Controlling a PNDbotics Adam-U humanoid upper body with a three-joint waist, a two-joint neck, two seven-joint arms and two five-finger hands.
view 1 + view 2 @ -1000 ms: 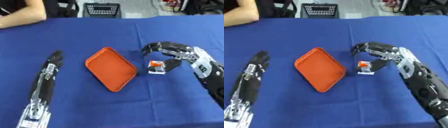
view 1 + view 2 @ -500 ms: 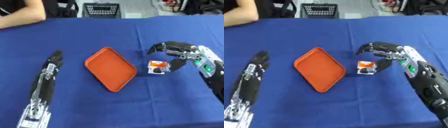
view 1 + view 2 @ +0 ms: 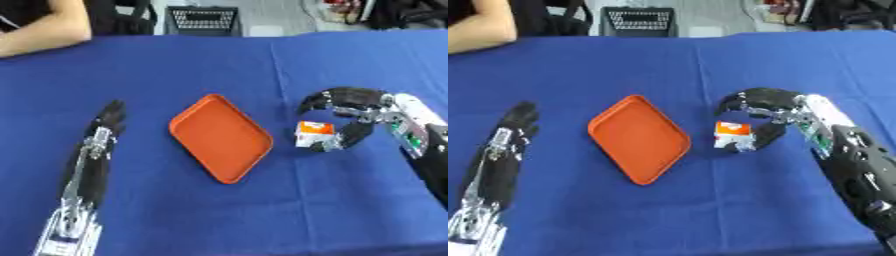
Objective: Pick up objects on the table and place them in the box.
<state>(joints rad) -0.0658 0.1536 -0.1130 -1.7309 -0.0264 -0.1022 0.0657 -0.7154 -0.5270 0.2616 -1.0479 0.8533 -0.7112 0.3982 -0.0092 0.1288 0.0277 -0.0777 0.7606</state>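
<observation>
Left eye view showed a blue table (image 3: 219, 215) with an orange tray (image 3: 220, 137) in the middle. The left hand (image 3: 108, 117) was held above the table, flat and open. The right hand (image 3: 354, 107) curled round a small orange and white packet (image 3: 312, 134), just beside the tray. It looked light and crushable, best held by its sides.

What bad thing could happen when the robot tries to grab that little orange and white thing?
The right hand is curled around the small orange and white packet, which seems to sit on the blue tablecloth. The packet might slip out or tip as the fingers close. The orange tray lies close beside it, so a dropped packet could land on the cloth or hit the tray's rim instead.
</observation>
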